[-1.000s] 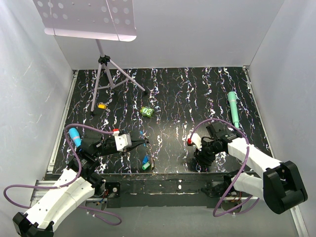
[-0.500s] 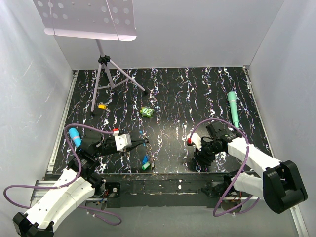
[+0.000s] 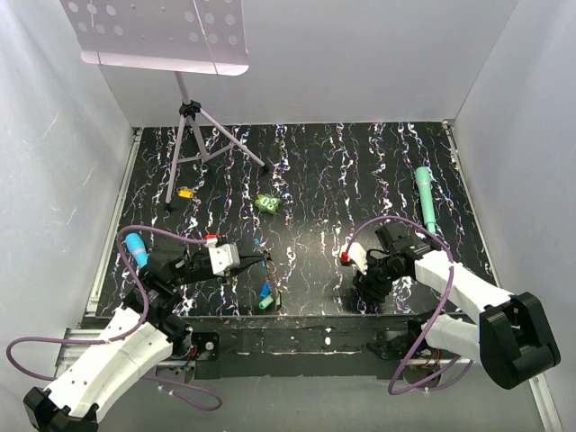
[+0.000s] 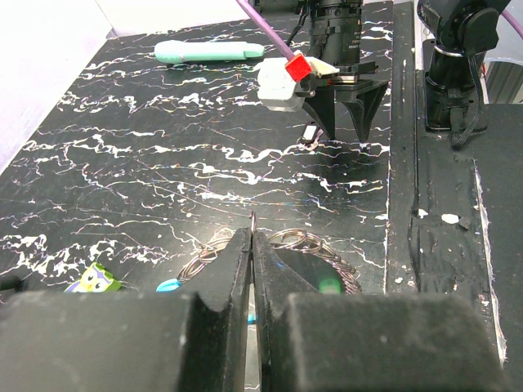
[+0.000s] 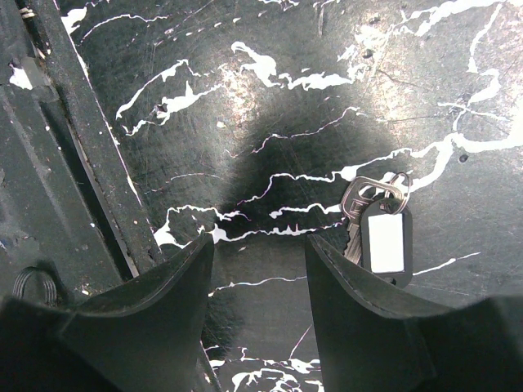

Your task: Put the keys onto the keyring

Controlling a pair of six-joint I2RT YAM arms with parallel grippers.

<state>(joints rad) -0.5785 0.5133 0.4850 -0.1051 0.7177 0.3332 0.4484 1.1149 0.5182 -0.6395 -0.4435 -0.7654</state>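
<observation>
My left gripper (image 3: 265, 261) (image 4: 252, 237) is shut, with a thin wire ring of the keyring (image 4: 319, 242) pinched at its tips. The grey loop hangs in the air from the fingertips, and its blue clip (image 4: 167, 286) peeks out at the left. Two small keys with teal and blue heads (image 3: 265, 297) hang from the held keyring. My right gripper (image 3: 367, 290) (image 5: 260, 253) hangs open over bare mat. A silver key with a black tag (image 5: 384, 238) lies just outside its right finger (image 5: 359, 286).
A teal marker (image 3: 425, 200) (image 4: 208, 51) lies at the far right. A green lumpy object (image 3: 266, 204) (image 4: 92, 279) sits mid-mat, with an orange-yellow piece (image 3: 185, 192) and a tripod stand (image 3: 193, 144) at the back left. The table's front rail (image 5: 73, 147) runs beside the right gripper.
</observation>
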